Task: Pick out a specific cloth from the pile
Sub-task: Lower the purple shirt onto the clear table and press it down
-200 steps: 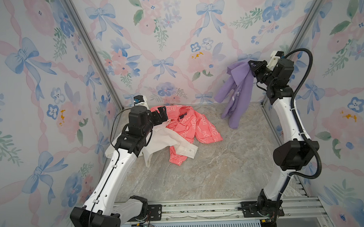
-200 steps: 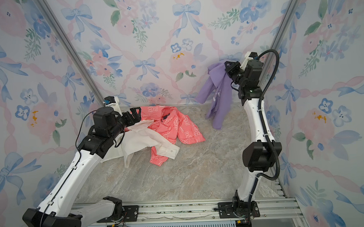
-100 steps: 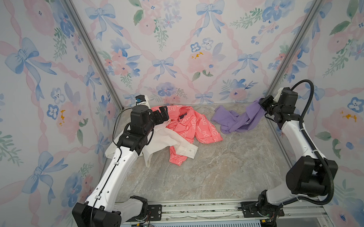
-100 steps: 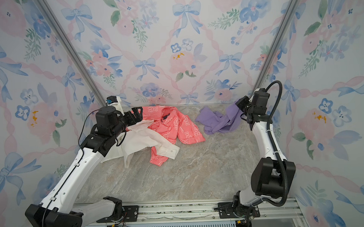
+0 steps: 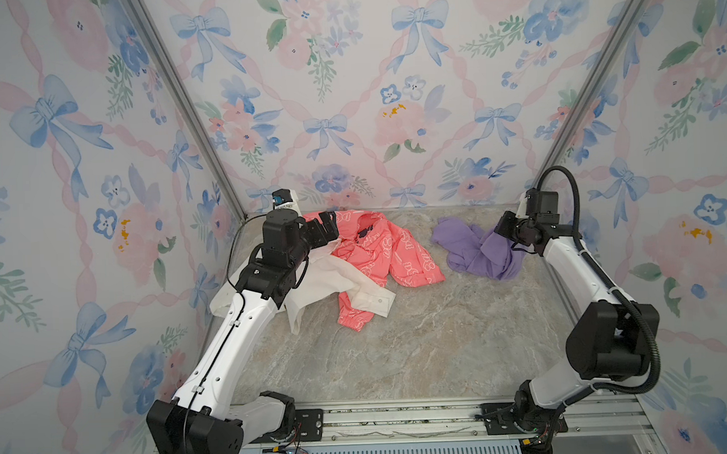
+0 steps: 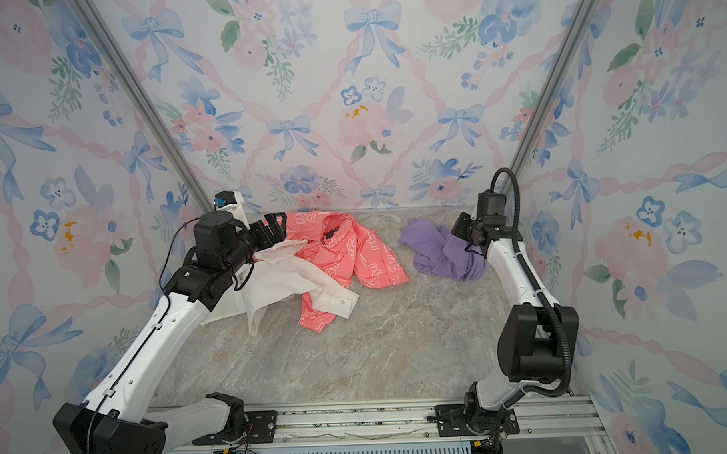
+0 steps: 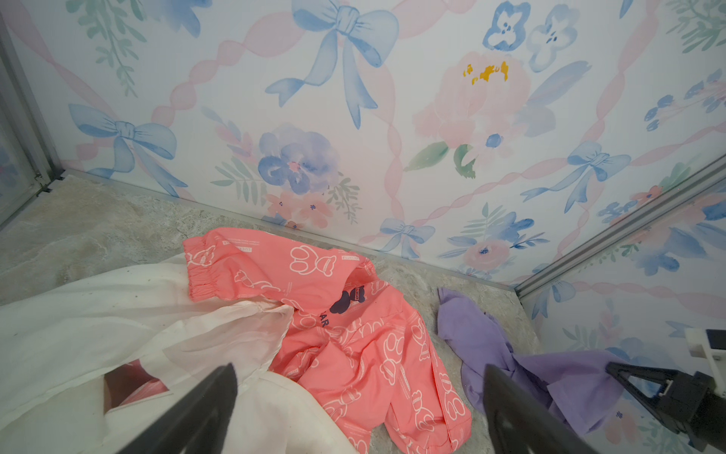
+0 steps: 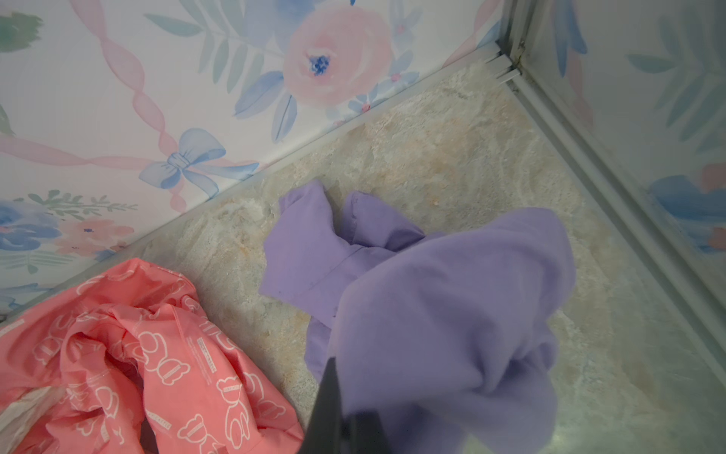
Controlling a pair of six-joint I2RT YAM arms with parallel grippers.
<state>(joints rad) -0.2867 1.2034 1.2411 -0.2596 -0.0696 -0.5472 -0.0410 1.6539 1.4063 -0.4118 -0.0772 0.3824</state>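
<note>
The cloth (image 5: 473,249) (image 6: 439,250), lavender-purple, lies crumpled on the stone floor at the back right, apart from the pile. My right gripper (image 5: 504,231) (image 6: 461,229) is shut on its near fold, and in the right wrist view the cloth (image 8: 440,298) drapes over that gripper (image 8: 345,416). The pile holds a coral-pink jacket (image 5: 381,252) (image 7: 353,353) and a cream-white shirt (image 5: 335,287) (image 7: 98,326). My left gripper (image 5: 326,228) (image 6: 276,225) (image 7: 359,369) hangs open just above the pile's back left part, holding nothing.
Flowered walls close in the back and both sides, with metal corner posts (image 5: 182,101) (image 5: 589,78). The cloth lies close to the right wall's bottom rail (image 8: 581,157). Bare stone floor (image 5: 420,342) spreads in front of the garments.
My right arm has come down from high against the back wall, bringing the hanging cloth onto the floor at the back right. The left arm has hardly moved.
</note>
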